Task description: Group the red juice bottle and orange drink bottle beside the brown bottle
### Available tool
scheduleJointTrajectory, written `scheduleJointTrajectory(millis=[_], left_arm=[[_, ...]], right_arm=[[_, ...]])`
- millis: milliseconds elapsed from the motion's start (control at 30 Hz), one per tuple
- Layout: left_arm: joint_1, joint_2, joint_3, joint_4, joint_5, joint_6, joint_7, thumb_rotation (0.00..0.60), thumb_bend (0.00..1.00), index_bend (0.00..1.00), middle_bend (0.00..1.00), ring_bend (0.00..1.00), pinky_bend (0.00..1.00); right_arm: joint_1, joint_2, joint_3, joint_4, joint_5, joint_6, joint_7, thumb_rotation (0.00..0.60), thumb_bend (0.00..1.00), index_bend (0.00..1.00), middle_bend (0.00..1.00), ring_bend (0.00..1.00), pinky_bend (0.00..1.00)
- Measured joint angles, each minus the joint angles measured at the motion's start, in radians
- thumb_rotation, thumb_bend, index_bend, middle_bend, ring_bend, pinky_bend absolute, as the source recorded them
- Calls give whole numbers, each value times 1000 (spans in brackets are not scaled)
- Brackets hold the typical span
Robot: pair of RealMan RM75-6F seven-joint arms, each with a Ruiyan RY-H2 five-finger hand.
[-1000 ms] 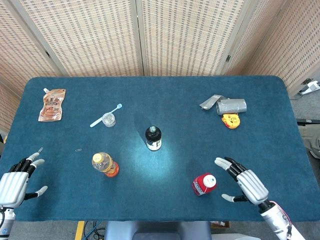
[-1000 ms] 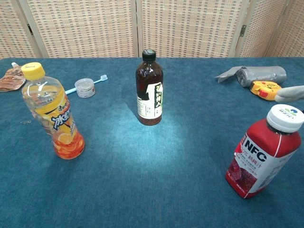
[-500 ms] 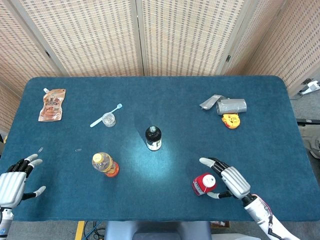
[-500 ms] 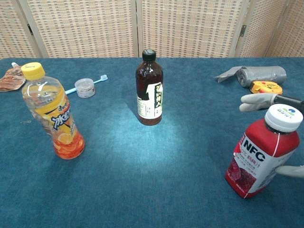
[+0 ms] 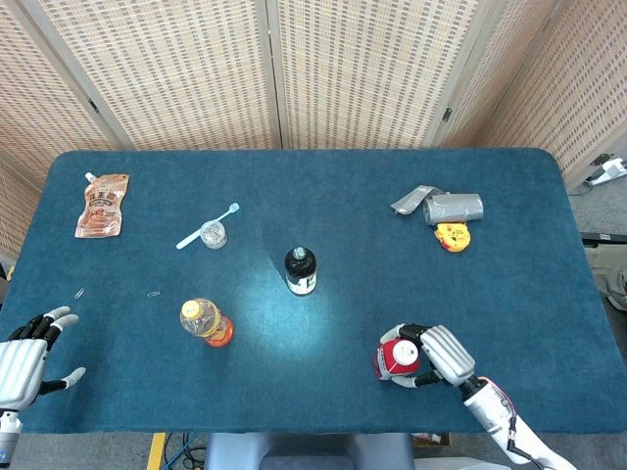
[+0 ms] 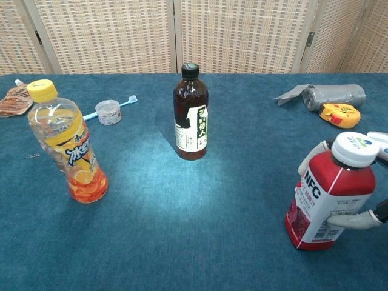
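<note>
The red juice bottle [image 5: 396, 359] [image 6: 327, 194] with a white cap stands at the front right of the table, and my right hand [image 5: 434, 353] [image 6: 361, 206] grips it, fingers wrapped around its body. The orange drink bottle [image 5: 206, 322] [image 6: 68, 142] with a yellow cap stands alone at the front left. The brown bottle [image 5: 301, 271] [image 6: 191, 113] stands upright in the middle of the table. My left hand [image 5: 27, 356] hovers open at the front left edge, well apart from the orange bottle.
A snack pouch [image 5: 102, 205] lies far left. A small clear cup [image 5: 213, 234] and a toothbrush [image 5: 207, 226] sit left of centre. A grey tape roll [image 5: 453, 208] and a yellow tape measure [image 5: 452, 236] lie at the back right.
My right hand moved left and closed around the red juice bottle, which now stands more upright. My left hand stayed almost still.
</note>
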Motion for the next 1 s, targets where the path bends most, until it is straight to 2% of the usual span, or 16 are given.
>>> scheduleJointTrajectory(millis=[333,633,1000], left_arm=[[-2,-1,-2,4,-6,-7,-2,600,55,255,196,187,298],[-2,0,-6,6,-13,-8,-4,600,55,255,198,188,299],[-3,1,-9,8,-21,-12,-8,600,55,255,199,189,299]], right_arm=[[11,-14,49,13,29,43,-7,600,233,521,596,566,683],[60,-22,147,22,105,38,-12,600,255,520,596,566,683],[137,-65,252,117,227,-40,6,600,261,521,596,566,684]])
